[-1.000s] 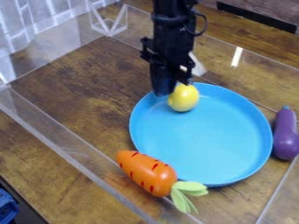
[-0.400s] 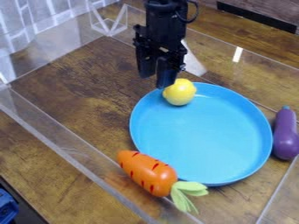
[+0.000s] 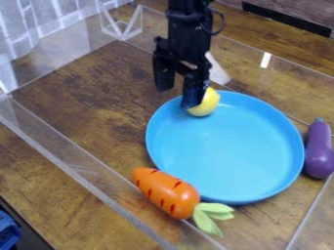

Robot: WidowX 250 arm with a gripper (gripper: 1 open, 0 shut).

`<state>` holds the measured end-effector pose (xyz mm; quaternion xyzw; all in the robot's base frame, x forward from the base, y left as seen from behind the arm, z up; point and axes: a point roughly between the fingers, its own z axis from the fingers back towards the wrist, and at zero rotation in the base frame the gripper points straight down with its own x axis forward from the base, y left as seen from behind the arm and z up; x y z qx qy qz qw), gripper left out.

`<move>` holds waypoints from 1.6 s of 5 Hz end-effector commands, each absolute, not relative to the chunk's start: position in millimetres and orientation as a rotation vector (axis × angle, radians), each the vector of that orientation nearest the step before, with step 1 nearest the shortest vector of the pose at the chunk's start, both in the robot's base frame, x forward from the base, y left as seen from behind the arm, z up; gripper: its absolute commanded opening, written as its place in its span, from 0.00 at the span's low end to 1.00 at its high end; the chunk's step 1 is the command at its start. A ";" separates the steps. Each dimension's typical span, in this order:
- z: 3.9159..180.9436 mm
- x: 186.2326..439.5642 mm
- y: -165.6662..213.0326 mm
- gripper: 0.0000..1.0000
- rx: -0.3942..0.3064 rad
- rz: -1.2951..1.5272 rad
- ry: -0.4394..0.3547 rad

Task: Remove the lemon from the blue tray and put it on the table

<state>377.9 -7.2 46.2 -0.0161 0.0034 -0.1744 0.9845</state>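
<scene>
The lemon (image 3: pixel 204 102) is a small yellow oval lying at the far left rim of the blue tray (image 3: pixel 248 156), which rests on the brown wooden table (image 3: pixel 92 107). My gripper (image 3: pixel 178 88) points straight down just left of the lemon. It is open, with nothing held between its dark fingers. The right finger (image 3: pixel 193 90) stands against the lemon's left side and hides part of it. The left finger hangs over the table outside the tray.
An orange carrot (image 3: pixel 170 192) with green leaves lies by the tray's near edge. A purple eggplant (image 3: pixel 318 148) lies to the right of the tray. Clear acrylic walls (image 3: pixel 59 146) run along the table's near and left edges.
The jaws, open beside the lemon a second ago, are still open. The gripper moved slightly back and to the left. The lemon now lies a little nearer the tray's far rim.
</scene>
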 end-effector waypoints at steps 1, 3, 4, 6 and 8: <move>59.2 395.5 -8.7 1.00 -0.017 -0.368 -0.069; 44.8 401.4 -13.4 0.00 -0.014 -0.390 -0.061; 46.2 400.3 -13.1 0.00 -0.007 -0.396 -0.056; 62.4 393.9 -9.3 0.00 0.012 -0.401 -0.059; 81.0 392.0 -0.8 0.00 0.028 -0.402 -0.060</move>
